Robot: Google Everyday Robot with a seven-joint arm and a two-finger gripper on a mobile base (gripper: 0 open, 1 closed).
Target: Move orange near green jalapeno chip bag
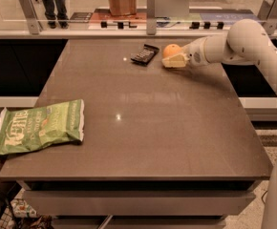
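Observation:
The orange (171, 49) is at the far side of the brown table, just right of a small black packet. My gripper (174, 59) reaches in from the right and is shut on the orange, with one cream finger (175, 61) showing in front of and below the fruit. The orange is at or just above the table top. The green jalapeno chip bag (38, 127) lies flat at the table's near left corner, partly over the left edge, far from the orange and gripper.
A small flat black packet (144, 54) lies just left of the orange. The brown table (143, 118) stretches between the orange and the bag. A glass barrier (150, 13) runs behind the far edge. My arm (253, 42) spans the right side.

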